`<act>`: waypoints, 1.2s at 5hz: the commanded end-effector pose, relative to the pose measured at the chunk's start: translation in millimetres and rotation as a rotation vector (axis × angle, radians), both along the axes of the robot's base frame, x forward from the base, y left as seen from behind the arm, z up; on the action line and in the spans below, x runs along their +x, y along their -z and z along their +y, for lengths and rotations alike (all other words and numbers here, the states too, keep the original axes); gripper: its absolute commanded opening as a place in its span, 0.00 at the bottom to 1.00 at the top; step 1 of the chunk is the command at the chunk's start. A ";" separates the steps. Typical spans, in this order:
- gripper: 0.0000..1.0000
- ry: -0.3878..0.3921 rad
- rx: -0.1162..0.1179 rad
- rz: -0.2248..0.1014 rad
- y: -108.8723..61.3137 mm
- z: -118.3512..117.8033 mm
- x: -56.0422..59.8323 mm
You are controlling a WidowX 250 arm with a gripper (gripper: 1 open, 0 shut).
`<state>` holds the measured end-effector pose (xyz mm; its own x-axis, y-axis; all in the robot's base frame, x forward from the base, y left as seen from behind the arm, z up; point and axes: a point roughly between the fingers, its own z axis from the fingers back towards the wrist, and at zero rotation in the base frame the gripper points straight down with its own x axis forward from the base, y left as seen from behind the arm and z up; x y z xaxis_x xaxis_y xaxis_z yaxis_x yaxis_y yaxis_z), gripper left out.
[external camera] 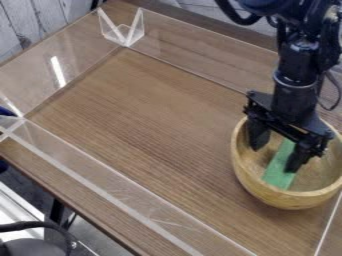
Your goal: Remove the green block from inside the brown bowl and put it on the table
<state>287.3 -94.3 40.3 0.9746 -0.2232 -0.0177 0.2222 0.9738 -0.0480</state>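
- wood-grain desk (134,110) with clear walls round the edge
- green block (279,168) sits inside the brown bowl (249,176)
- jaws (285,140) are wide open over the bowl, block between and just below them

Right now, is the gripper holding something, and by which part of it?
Nothing is held: the gripper stands open over the brown bowl, and the green block lies inside the bowl.
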 end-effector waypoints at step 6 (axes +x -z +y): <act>1.00 -0.004 -0.097 0.019 9.8 7.7 18.3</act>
